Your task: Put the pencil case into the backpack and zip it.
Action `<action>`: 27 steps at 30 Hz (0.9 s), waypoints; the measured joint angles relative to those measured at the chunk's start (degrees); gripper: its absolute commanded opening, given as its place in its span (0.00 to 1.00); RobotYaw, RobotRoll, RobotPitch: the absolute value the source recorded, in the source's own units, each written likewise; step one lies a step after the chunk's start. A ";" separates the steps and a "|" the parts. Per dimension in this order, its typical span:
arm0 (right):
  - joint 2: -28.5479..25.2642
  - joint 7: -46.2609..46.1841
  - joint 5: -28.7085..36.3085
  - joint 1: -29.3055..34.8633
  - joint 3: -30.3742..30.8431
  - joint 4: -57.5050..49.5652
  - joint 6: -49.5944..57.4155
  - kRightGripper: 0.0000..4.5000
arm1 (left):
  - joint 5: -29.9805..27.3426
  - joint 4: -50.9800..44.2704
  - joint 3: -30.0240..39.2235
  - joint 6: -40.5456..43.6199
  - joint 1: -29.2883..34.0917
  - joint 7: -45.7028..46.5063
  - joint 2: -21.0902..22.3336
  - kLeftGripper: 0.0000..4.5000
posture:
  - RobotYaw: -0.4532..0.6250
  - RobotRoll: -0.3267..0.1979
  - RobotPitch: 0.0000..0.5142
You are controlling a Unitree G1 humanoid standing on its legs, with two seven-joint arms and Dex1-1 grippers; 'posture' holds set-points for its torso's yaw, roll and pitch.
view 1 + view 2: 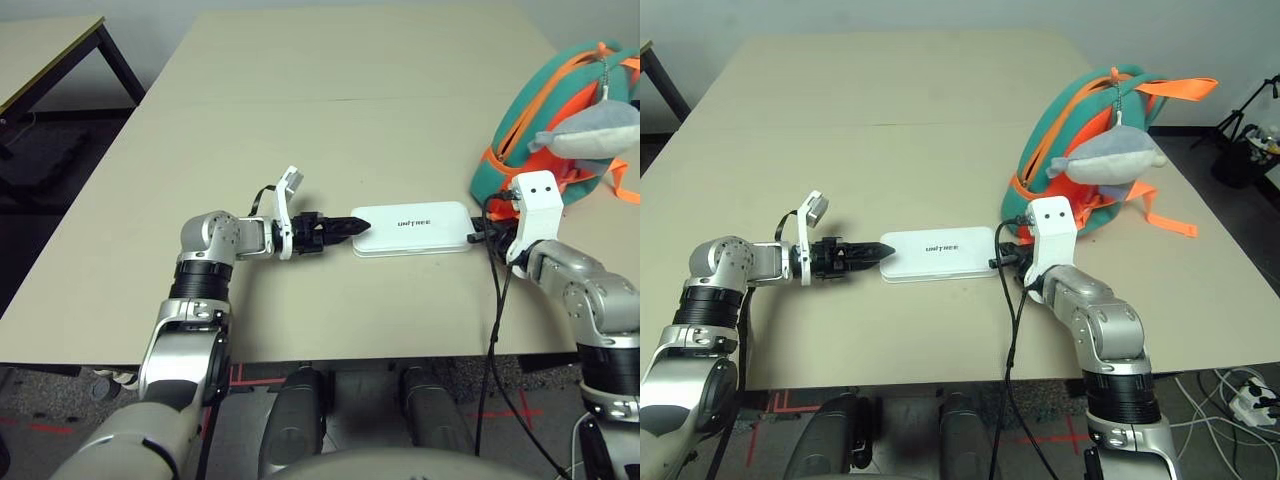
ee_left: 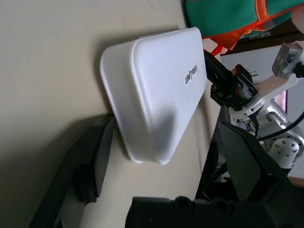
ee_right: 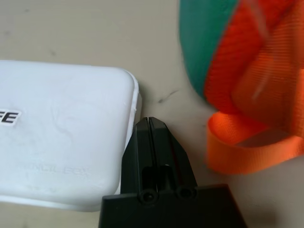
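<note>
The white pencil case [image 1: 413, 228] with dark UNITREE lettering lies flat on the table between my two grippers. My left gripper [image 1: 356, 226] is open at its left end; in the left wrist view one finger [image 2: 92, 164] sits low by the table and the other [image 2: 244, 159] stands above the case's [image 2: 156, 90] top. My right gripper [image 3: 148, 122] is shut on nothing, its tips against the case's [image 3: 61, 137] right end. The teal and orange backpack [image 1: 1080, 120] stands just behind my right gripper [image 1: 996, 263], with a grey plush shark [image 1: 1110, 155] hanging on it.
An orange strap loop [image 3: 251, 147] lies on the table beside my right fingers. A black cable [image 1: 495, 310] hangs from my right wrist over the table's front edge. A second table [image 1: 50, 45] stands at the far left. The tan table [image 1: 330, 110] stretches behind the case.
</note>
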 measured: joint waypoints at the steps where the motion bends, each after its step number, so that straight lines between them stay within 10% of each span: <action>1: 0.40 0.16 -0.09 -0.12 0.45 0.00 -0.09 0.00 | -0.01 -0.06 0.08 0.02 0.06 0.11 -0.02 1.00 | 0.48 0.62 0.23; 14: 1.52 3.02 -0.92 -0.59 3.46 0.00 -1.21 0.00 | -0.04 -0.34 0.38 -0.31 0.67 0.26 -0.55 1.00 | 0.48 0.62 0.21; 27: 0.79 4.22 -1.75 -0.29 0.71 -1.01 -2.82 0.10 | -1.01 -2.17 -0.59 -4.14 2.05 -3.78 -1.20 0.32 | 0.46 0.62 0.23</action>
